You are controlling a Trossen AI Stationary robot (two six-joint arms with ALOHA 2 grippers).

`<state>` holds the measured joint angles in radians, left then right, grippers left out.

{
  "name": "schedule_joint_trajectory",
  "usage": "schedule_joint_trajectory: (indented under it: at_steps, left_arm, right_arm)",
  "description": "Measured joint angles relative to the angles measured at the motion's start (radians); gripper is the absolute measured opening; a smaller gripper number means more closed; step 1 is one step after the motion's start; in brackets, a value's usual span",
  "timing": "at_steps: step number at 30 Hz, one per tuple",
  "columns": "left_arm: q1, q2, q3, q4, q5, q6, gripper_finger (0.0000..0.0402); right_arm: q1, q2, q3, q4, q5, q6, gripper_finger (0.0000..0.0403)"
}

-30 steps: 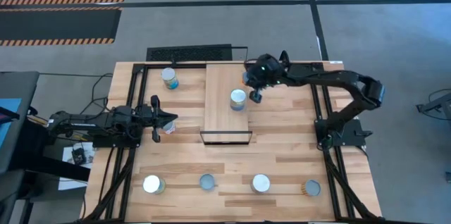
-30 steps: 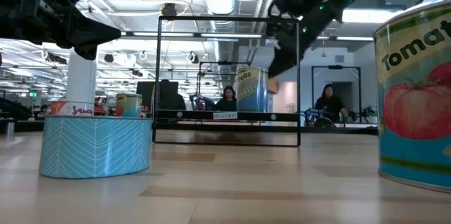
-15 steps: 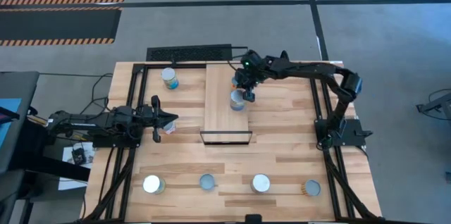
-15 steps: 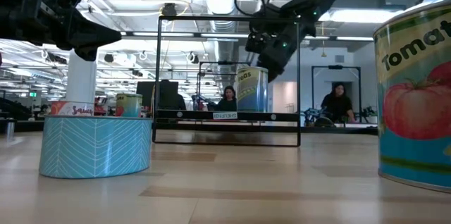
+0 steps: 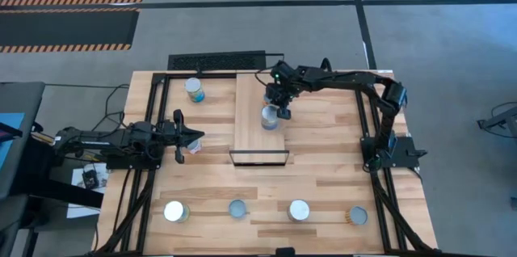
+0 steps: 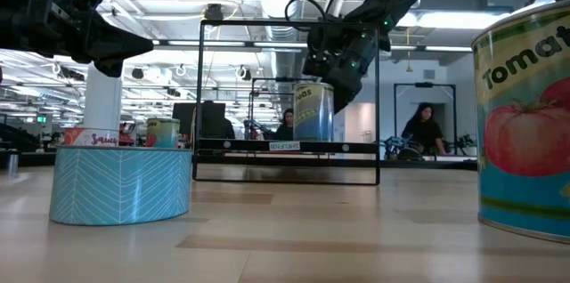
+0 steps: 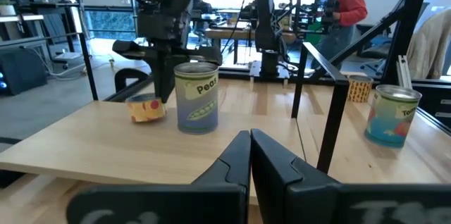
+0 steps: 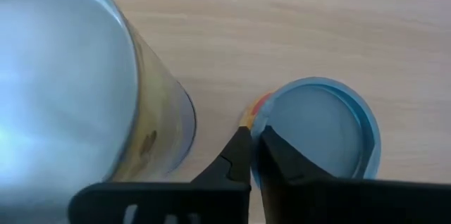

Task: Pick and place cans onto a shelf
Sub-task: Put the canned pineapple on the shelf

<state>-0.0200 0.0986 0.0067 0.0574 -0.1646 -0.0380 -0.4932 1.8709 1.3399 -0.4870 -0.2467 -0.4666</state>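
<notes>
The right pincer (image 5: 280,108) is seen low over the shelf (image 5: 252,140), pointing down, just beside the tall peas can (image 5: 270,117) that stands upright on the board. In the right wrist view its fingers (image 8: 278,157) are almost together, w/ only a thin gap, and nothing is held between them; their tips are at the edge of a short blue-lid can (image 8: 318,130), also on the shelf, close to the peas can. The left pincer (image 5: 192,136) waits, closed and empty, well apart at the left of the shelf, above the worktop (image 5: 323,176). One can (image 5: 194,89) stands past it at the far edge. Four more cans (image 5: 237,208) are lined along the near edge, far from both pincers.
</notes>
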Motion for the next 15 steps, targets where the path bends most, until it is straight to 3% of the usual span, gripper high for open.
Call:
schedule_joint_trajectory:
  at_steps: [15]
  left_arm:
    - [0.0,0.0,0.0,0.0,0.0,0.0,0.0]
  right_arm:
    - [0.003,0.0,0.0,-0.008,0.013,-0.005,0.0111]
